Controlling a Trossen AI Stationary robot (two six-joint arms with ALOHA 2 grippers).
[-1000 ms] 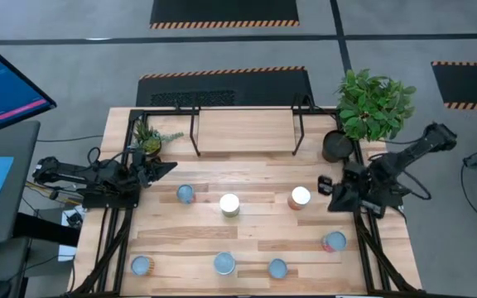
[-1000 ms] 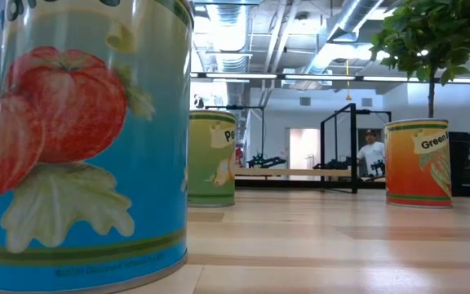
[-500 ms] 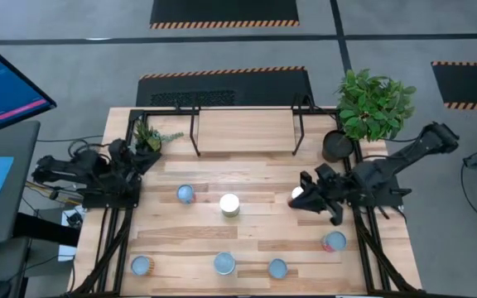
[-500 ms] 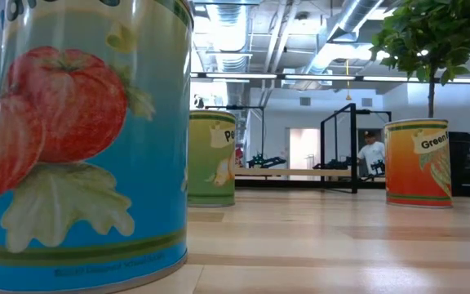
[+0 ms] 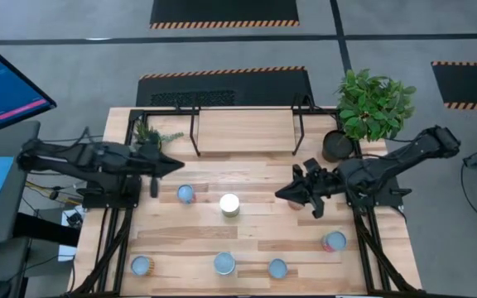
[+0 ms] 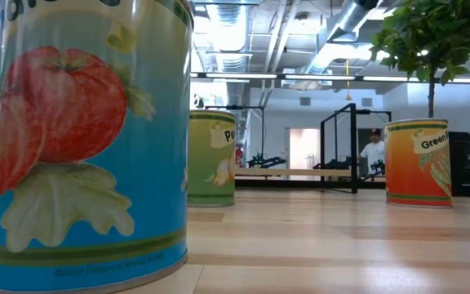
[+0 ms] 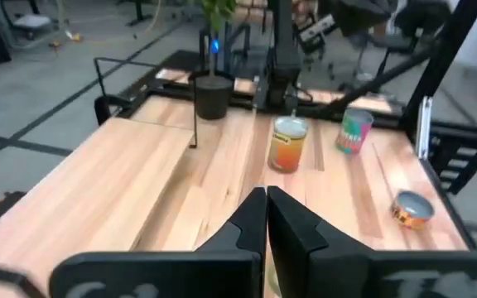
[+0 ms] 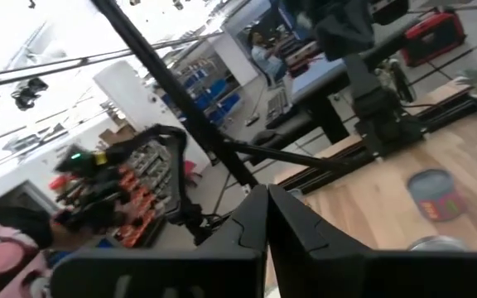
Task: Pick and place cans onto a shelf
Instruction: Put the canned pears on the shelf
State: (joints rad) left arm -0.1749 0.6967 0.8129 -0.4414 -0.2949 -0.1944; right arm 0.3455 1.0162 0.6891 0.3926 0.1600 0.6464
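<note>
While both pairs of jaws are pressed together on nothing, they hang over the middle strip of the worktop (image 5: 255, 240) from opposite sides. The left jaws, at the tip of the left arm (image 5: 81, 157), sit above the boards just behind a blue-topped can (image 5: 185, 194) and near the shelf's left legs. The right jaws, at the end of the right arm (image 5: 387, 165), point toward the table's centre and hover over an orange-labelled can (image 7: 288, 145), which the high view mostly hides beneath them. Between the two arms stands a bright-topped can (image 5: 229, 204). Nearer the front edge, a red-labelled can (image 5: 334, 242) stands on the right, and three more stand in a row: one at the left (image 5: 141, 265), one in the middle (image 5: 224, 263) and one right of it (image 5: 277, 268). The shelf (image 5: 245, 131) stands at the back of the worktop, behind all of the cans. A dark plant pot (image 5: 336, 146) with a leafy plant stands at its right end, and a small sprig (image 5: 147, 135) at its left
</note>
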